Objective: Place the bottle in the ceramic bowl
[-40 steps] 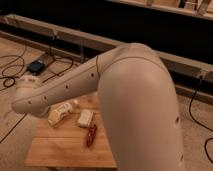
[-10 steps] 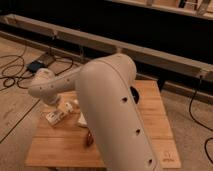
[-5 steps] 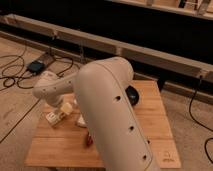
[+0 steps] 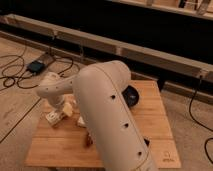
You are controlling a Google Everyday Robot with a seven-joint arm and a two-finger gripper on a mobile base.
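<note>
My gripper [image 4: 56,111] reaches down over the left end of the wooden table [image 4: 150,127], at the end of the white wrist [image 4: 50,91]. Just under it lies a small whitish object that I take for the bottle [image 4: 52,118], partly covered by the gripper. I cannot make out whether the gripper touches it. The ceramic bowl [image 4: 133,95], dark and glossy, sits at the table's far side to the right. My bulky white upper arm [image 4: 110,115] hides its left part.
A cream block [image 4: 68,109] lies beside the gripper. A brownish item [image 4: 88,140] sits nearer the front edge, against the arm. Cables and a dark box [image 4: 36,66] lie on the floor at left. A long low rail [image 4: 125,50] runs behind the table.
The wrist has shifted a little to the right and lower, toward the whitish items on the left of the table. The objects on the table have stayed put.
</note>
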